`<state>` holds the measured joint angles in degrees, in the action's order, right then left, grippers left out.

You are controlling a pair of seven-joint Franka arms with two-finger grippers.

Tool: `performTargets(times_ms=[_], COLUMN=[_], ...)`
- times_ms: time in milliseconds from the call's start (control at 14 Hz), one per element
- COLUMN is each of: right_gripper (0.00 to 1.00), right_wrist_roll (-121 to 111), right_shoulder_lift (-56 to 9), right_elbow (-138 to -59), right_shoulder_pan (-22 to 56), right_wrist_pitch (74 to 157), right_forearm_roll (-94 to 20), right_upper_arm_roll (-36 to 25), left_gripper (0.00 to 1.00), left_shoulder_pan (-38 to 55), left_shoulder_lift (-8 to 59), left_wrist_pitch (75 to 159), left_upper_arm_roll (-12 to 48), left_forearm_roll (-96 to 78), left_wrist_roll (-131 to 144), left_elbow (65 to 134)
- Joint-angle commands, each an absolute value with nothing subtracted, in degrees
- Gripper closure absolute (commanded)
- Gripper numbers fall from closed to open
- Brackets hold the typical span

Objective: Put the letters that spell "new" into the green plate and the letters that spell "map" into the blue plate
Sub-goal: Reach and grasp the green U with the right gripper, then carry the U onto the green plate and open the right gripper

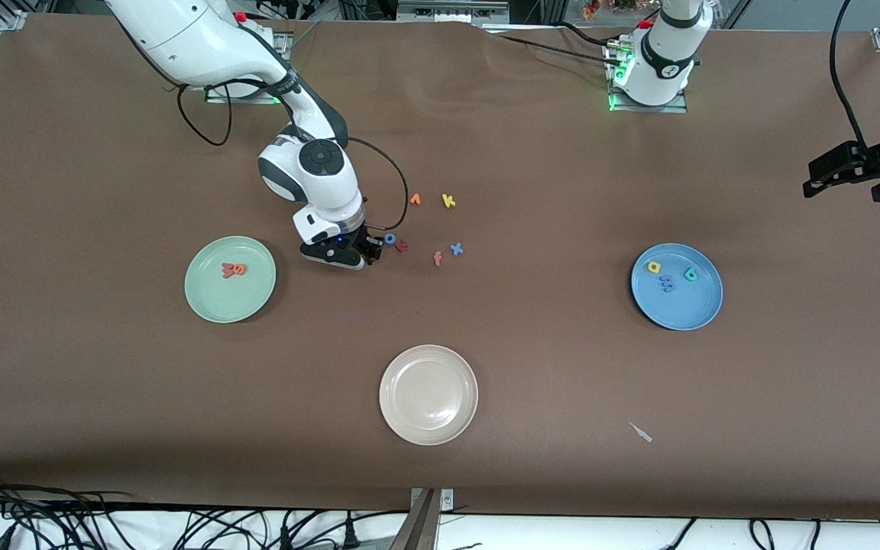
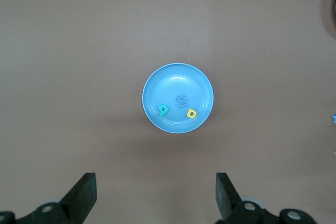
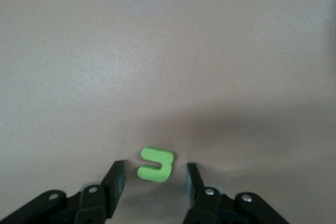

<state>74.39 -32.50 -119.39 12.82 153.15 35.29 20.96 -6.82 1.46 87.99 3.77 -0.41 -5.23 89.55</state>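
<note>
Front view: the right end effector (image 1: 367, 256) is down at the brown bench (image 1: 562, 367) beside the scattered foam letters. The round mint-green plate (image 1: 203, 294) holds the salmon-red "w" (image 1: 228, 269) and orange "e" (image 1: 240, 269).

Left wrist view: the left end effector (image 2: 155, 195), spread wide and empty, waits above the round blue plate (image 2: 173, 80) holding the teal "p" (image 2: 163, 109), blue "m" (image 2: 182, 100) and yellow "a" (image 2: 191, 113).

Right wrist view: the flat green foam "n" (image 3: 155, 164) lies on the bench between the parted fingers (image 3: 114, 179), not yet gripped, its legs pointing toward one finger.
</note>
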Motion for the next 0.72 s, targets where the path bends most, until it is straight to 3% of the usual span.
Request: performTargets(times_ms=[0,215,430,644], right_gripper=[0.47,0.55,0.78,0.91], right_wrist_roll=[75.85,75.85,75.85,75.5], right_shoulder_lift=[-34.45,-34.63,-34.63,-34.45], right_elbow=[-118.39,-118.39,-118.39,-118.39], right_shoulder_pan=[13.18,13.18,13.18,12.75], right_wrist_pitch=[154.59,154.95,154.95,154.86], right_forearm_roll=[38.06,38.14,38.23,38.58], right_upper_arm_roll=[19.95,19.6,19.51,19.6], left_gripper=[0.0,0.0,0.0,0.0], left_shoulder_pan=[-6.68,-6.68,-6.59,-6.59], left_shoulder_lift=[1.23,1.23,1.23,1.23], left_wrist_pitch=[87.63,87.63,87.63,87.63], left_upper_arm_roll=[3.69,3.69,3.69,3.69], left_forearm_roll=[-1.14,-1.14,-1.14,-1.14], left_wrist_roll=[-5.71,-5.71,-5.71,-5.71], left_elbow=[89.47,89.47,89.47,89.47])
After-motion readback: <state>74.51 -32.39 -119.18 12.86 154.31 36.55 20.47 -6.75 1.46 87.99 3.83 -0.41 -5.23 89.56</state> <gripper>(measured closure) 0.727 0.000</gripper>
